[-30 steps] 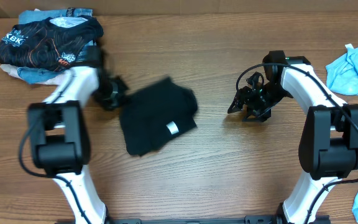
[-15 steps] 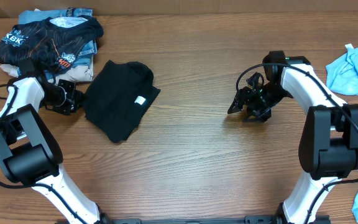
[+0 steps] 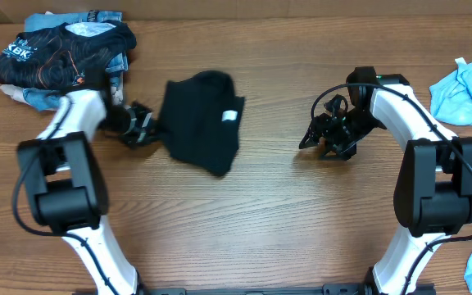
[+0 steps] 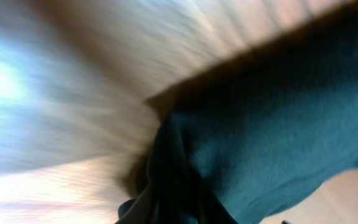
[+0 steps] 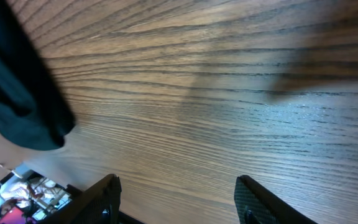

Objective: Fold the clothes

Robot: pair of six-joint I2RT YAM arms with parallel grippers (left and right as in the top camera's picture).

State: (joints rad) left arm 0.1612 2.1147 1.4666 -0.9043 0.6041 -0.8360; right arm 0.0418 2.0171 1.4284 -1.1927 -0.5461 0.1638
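The black T-shirt [image 3: 197, 123] lies on the worktop [image 3: 269, 213] left of centre, gathered into a compact, doubled-over bundle with its small white tag [image 3: 229, 115] showing near the upper right corner. I judge the folding itself to be largely done. No sleeve lies spread out, but the outline is uneven, with a rounded lobe sagging at the lower edge, so the bundle is not a neat rectangle. My left hand [image 3: 138, 127] sits right at the shirt's left edge. Its own camera is badly smeared and shows only dark fabric [image 4: 272, 124] bunching down towards where the fingers would be, so I cannot tell whether I am pinching the cloth or merely touching it. My right hand [image 3: 328, 138] hangs well apart on the other side, jaws wide and empty [image 5: 178, 183] over bare wood. What looks left is squaring up the bundle and perhaps setting it with the pile of clothes [image 3: 64, 53] at the far left corner. The blue cloth [image 3: 465, 90] at the right edge is untouched.
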